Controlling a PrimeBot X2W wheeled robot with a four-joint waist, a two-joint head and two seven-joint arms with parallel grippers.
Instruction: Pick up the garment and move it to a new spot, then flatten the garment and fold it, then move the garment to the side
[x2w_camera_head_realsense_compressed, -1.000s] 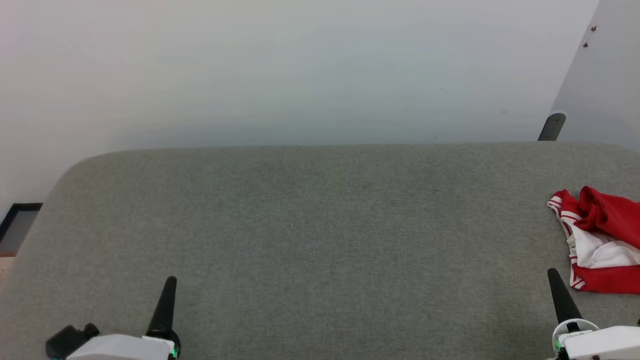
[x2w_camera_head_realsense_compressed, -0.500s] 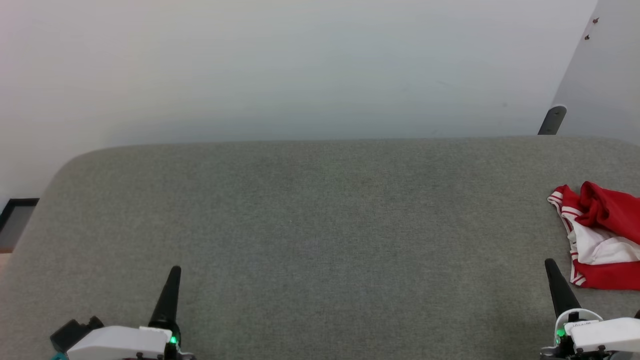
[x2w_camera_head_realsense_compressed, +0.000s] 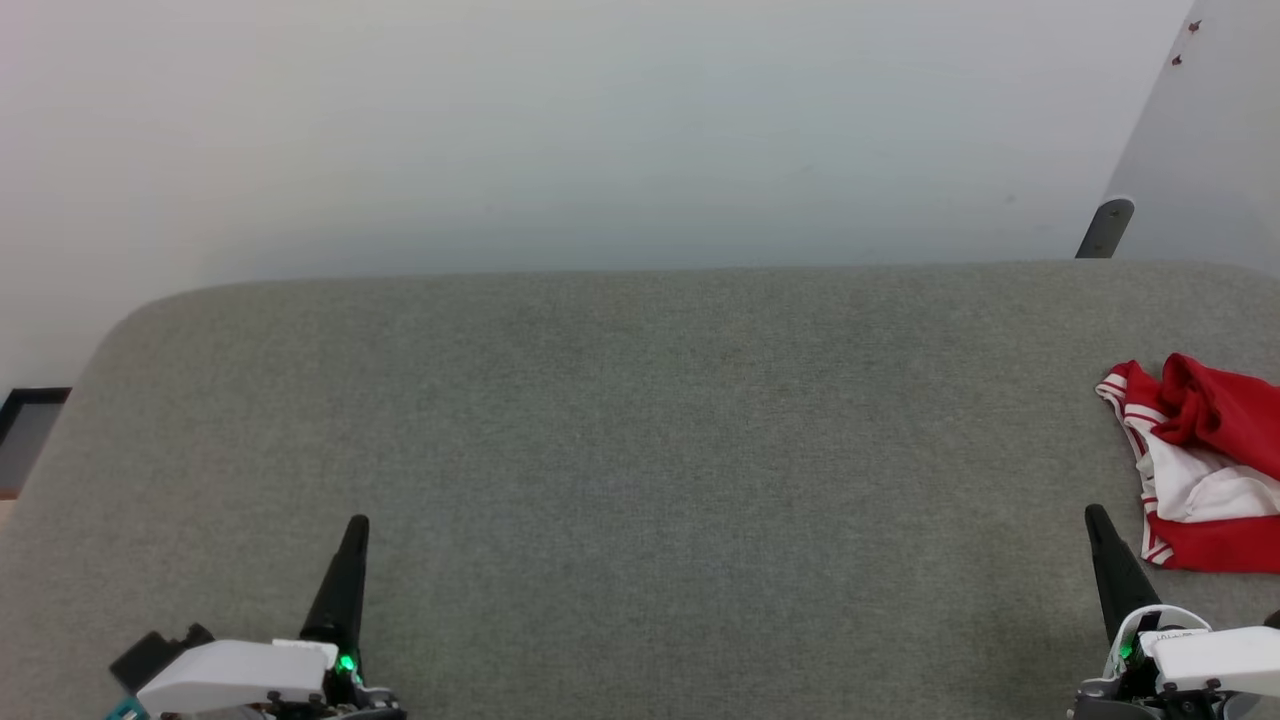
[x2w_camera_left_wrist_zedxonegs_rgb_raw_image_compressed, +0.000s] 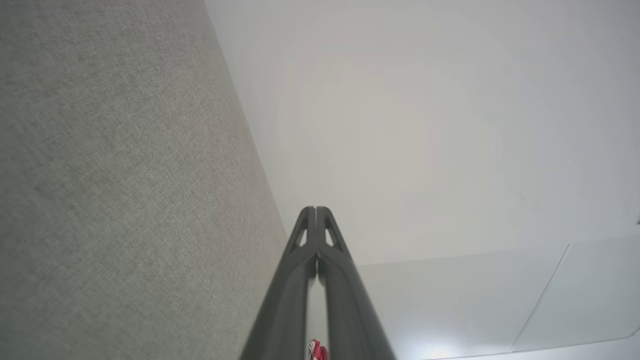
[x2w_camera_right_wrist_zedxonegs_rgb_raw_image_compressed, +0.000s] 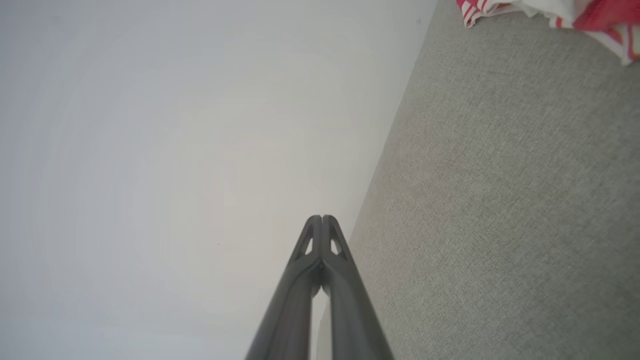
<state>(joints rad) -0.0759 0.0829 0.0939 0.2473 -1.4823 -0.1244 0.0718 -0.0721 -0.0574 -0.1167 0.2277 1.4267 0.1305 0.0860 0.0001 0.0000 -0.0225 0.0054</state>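
The garment (x2w_camera_head_realsense_compressed: 1205, 465) is a crumpled red shirt with white parts and red-white striped trim, lying at the right edge of the grey padded table (x2w_camera_head_realsense_compressed: 640, 420). Part of the garment (x2w_camera_right_wrist_zedxonegs_rgb_raw_image_compressed: 550, 12) shows at the top right of the right wrist view, and a red scrap of the garment (x2w_camera_left_wrist_zedxonegs_rgb_raw_image_compressed: 317, 350) peeks between the fingers in the left wrist view. My right gripper (x2w_camera_head_realsense_compressed: 1095, 515) is shut and empty, just left of and in front of the garment. My left gripper (x2w_camera_head_realsense_compressed: 357, 525) is shut and empty at the lower left, far from it.
A pale wall rises behind the table's far edge. A dark grey bracket (x2w_camera_head_realsense_compressed: 1105, 228) stands at the back right by a white panel. A dark-framed thing (x2w_camera_head_realsense_compressed: 25, 430) sits off the table's left side. The table's middle is bare grey fabric.
The whole head picture has shifted, so the camera moved; table and garment sit slightly higher in view. Both grippers reach a little further up the picture. The garment lies as before.
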